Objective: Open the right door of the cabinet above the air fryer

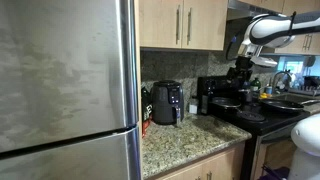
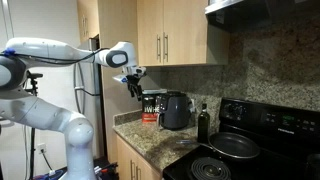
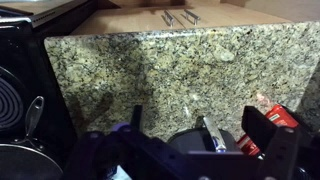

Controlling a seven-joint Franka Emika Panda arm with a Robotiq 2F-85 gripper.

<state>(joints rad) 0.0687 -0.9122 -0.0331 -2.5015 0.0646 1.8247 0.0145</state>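
1. The pale wooden right cabinet door (image 2: pixel 187 35) above the black air fryer (image 2: pixel 177 110) is shut, flush with its left neighbour.
2. Its slim metal bar handle (image 2: pixel 166 47) is untouched.
3. Your black gripper (image 2: pixel 137 92) hangs lower, well apart from the handle, jaws spread and empty; reaching, gripping and pulling are all left to do.

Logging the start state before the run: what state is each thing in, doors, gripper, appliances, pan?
Right cabinet door: shut.
Left cabinet door: shut.
Gripper: open, empty, apart from the handles.
Fridge door: shut.
Air fryer: upright on the counter, drawer in.
Pan: on a stove burner.
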